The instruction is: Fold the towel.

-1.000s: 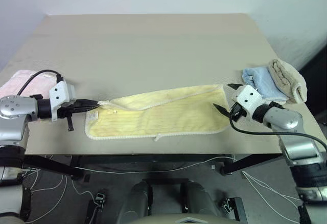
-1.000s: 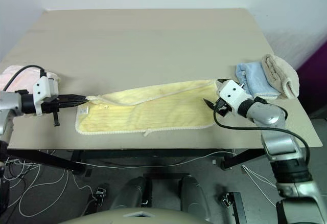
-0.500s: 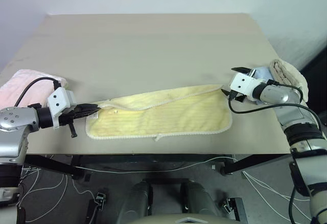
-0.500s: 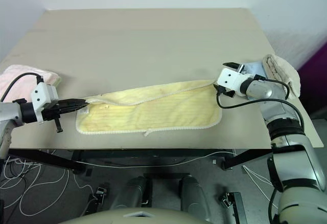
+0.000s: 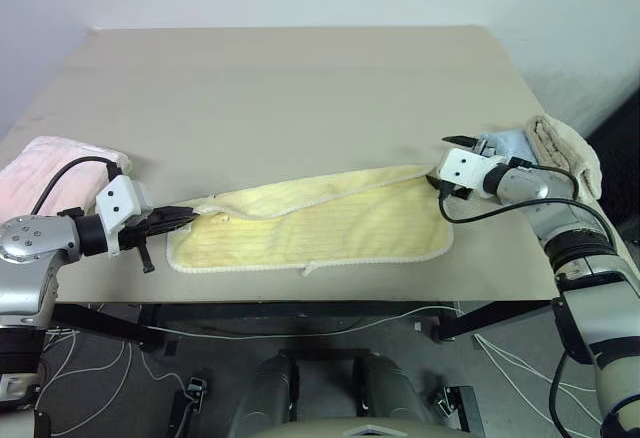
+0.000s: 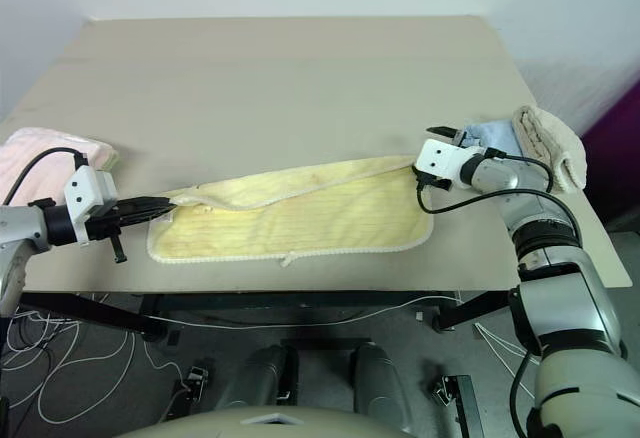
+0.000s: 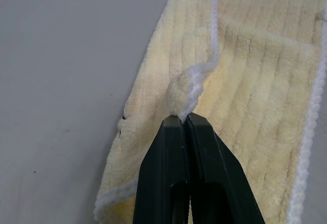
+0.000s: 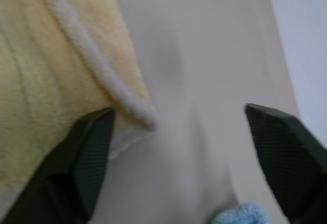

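The pale yellow towel [image 5: 320,226] lies stretched out lengthwise near the table's front edge, its far long edge partly folded over. My left gripper [image 5: 190,214] is at the towel's left far corner, shut on a bunched bit of the white hem [image 7: 185,92]. At the opposite end, my right gripper [image 5: 445,163] stands open at the right far corner. In the right wrist view that corner [image 8: 145,117] lies on the table between the spread fingers, nearer one finger [image 8: 92,147] than the other.
A pink folded towel [image 5: 45,163] lies at the table's left edge behind my left arm. Light blue [image 5: 505,143] and beige [image 5: 565,148] folded towels sit at the right edge, just past my right gripper. The tan table [image 5: 300,88] stretches away behind the yellow towel.
My right gripper has moved away from me, from the towel's right end up to its far right corner, and its wrist has rolled. The left gripper keeps its hold on the left corner.
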`<state>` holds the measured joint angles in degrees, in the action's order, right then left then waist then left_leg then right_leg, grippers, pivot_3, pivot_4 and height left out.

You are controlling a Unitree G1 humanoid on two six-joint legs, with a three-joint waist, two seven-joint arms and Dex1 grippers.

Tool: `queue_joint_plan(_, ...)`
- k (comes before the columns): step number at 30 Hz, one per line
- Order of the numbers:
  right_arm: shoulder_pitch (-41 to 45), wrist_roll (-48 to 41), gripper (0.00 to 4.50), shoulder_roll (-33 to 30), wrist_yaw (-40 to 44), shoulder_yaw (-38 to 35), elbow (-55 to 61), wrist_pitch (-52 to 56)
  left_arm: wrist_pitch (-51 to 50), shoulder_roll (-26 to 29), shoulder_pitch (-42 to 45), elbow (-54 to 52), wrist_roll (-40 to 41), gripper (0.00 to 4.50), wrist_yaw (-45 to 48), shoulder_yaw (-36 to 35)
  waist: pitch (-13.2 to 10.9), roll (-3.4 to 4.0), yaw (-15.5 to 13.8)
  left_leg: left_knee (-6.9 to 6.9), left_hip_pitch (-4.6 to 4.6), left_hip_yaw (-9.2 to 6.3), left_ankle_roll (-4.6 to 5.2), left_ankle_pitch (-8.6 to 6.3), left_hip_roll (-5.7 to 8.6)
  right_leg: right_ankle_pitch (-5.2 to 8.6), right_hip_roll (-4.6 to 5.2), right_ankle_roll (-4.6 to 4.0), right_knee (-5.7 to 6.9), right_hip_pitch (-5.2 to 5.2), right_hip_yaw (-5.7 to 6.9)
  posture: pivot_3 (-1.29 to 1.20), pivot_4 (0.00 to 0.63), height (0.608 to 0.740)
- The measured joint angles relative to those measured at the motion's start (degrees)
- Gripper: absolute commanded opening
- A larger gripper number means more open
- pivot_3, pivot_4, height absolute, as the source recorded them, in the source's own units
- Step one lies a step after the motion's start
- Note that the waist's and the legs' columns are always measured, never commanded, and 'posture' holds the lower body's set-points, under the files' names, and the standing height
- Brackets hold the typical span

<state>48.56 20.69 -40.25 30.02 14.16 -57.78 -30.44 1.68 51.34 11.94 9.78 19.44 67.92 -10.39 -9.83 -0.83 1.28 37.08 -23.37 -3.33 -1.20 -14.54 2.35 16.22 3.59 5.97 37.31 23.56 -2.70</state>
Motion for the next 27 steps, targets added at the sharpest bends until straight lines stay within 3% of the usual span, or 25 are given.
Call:
queue_joint_plan(9,-0.1,-0.12,0.04,0.2,1.89,0.11,0.01,-1.32,0.17,-0.4,0.07,0.21,-0.08,0.0,-0.03,0.05,0.0,0.0,-0.04,0.0,0.0,0.0,0.0,0.0,0.0,0.0,0.0,0.0,0.0,0.0,0.0,0.0,0.15,0.74)
queue_joint_plan(18,-0.17,-0.25,0.04,0.28,2.43,0.07,0.02,-1.41,0.23,-1.97,0.34,0.52,-0.07,0.0,-1.81,-0.02,0.0,0.01,-0.08,0.0,0.0,0.0,0.0,0.0,0.0,0.0,0.01,0.0,0.0,-0.01,0.0,0.0,0.15,0.74)
queue_joint_plan(27,4.86,-2.81,0.04,-3.06,4.02,-2.38,0.18,-0.76,-0.13,-5.1,16.0,12.07,-0.3,0.0,-14.11,-2.93,-0.05,0.08,-0.09,0.02,-0.02,-0.01,-0.01,0.01,0.03,-0.01,0.0,0.01,0.02,0.02,0.03,0.0,0.15,0.74)
